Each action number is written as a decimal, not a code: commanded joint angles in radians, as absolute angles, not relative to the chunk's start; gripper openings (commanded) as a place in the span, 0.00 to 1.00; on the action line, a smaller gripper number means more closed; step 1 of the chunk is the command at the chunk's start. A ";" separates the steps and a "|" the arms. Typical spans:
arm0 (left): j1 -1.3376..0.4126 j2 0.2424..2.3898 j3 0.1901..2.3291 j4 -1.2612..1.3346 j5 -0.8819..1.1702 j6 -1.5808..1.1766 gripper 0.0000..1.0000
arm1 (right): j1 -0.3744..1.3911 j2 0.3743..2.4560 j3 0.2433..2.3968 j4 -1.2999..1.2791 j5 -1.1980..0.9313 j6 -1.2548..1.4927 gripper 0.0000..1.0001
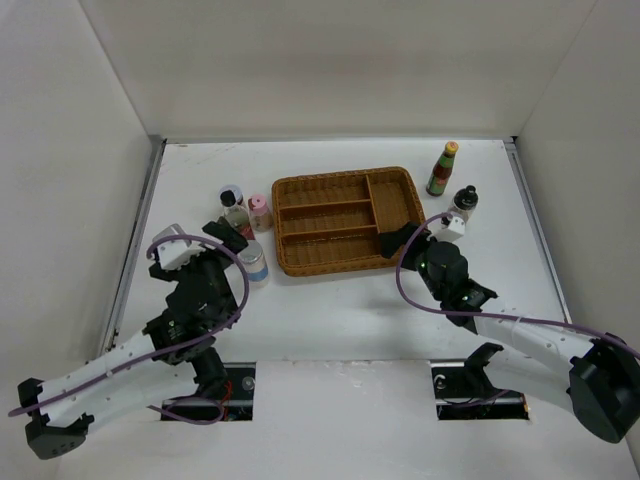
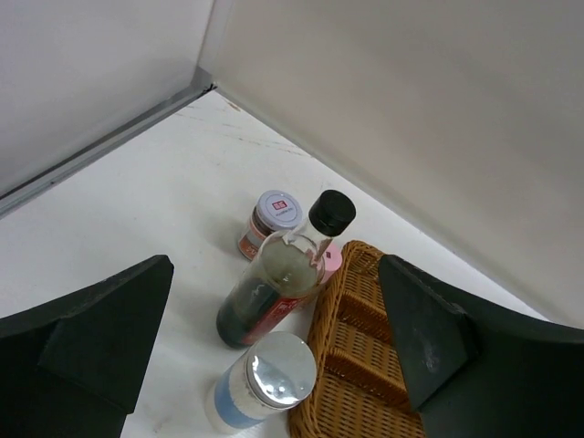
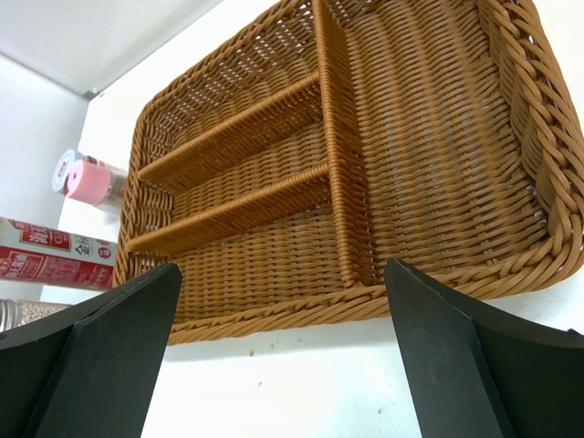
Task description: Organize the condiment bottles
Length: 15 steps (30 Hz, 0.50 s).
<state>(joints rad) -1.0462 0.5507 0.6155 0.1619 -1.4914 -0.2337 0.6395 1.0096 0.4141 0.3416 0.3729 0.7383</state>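
Four condiment bottles stand left of the wicker tray [image 1: 345, 255]: a lilac-lidded jar [image 1: 230, 193], a black-capped dark bottle [image 1: 236, 216], a pink-lidded jar [image 1: 259, 211] and a silver-lidded jar with a blue label [image 1: 252, 262]. A red sauce bottle with a green neck [image 1: 443, 168] and a clear black-capped bottle [image 1: 463, 203] stand right of the tray. My left gripper [image 1: 230, 240] is open and empty, just left of the silver-lidded jar [image 2: 265, 383] and near the dark bottle [image 2: 278, 283]. My right gripper [image 1: 398, 240] is open and empty at the tray's near right corner [image 3: 456, 283].
The tray has three long slots and one wide compartment [image 3: 429, 137], all without bottles. White walls enclose the table on three sides. The left wrist view shows the lilac-lidded jar [image 2: 274, 214] behind the dark bottle, with the tray edge [image 2: 351, 365] at the right.
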 commanded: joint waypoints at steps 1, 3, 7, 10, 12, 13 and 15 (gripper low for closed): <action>-1.055 0.497 0.592 0.202 -1.675 -0.204 1.00 | 0.633 1.008 0.428 0.368 0.362 0.747 1.00; -1.056 0.477 0.572 0.204 -1.642 -0.202 1.00 | 0.633 1.019 0.431 0.371 0.362 0.744 1.00; -1.041 0.509 0.583 0.195 -1.577 -0.184 1.00 | 0.634 1.055 0.446 0.374 0.351 0.738 1.00; -1.012 0.566 0.604 0.195 -1.522 -0.138 1.00 | 0.637 1.068 0.459 0.368 0.359 0.713 1.00; -0.978 0.600 0.624 0.202 -1.471 -0.109 1.00 | 0.643 1.068 0.457 0.380 0.362 0.704 1.00; -0.955 0.606 0.632 0.207 -1.445 -0.103 1.00 | 0.650 1.068 0.453 0.394 0.361 0.701 1.00; -0.911 0.603 0.641 0.227 -1.382 -0.092 1.00 | 0.660 1.059 0.442 0.423 0.350 0.693 1.00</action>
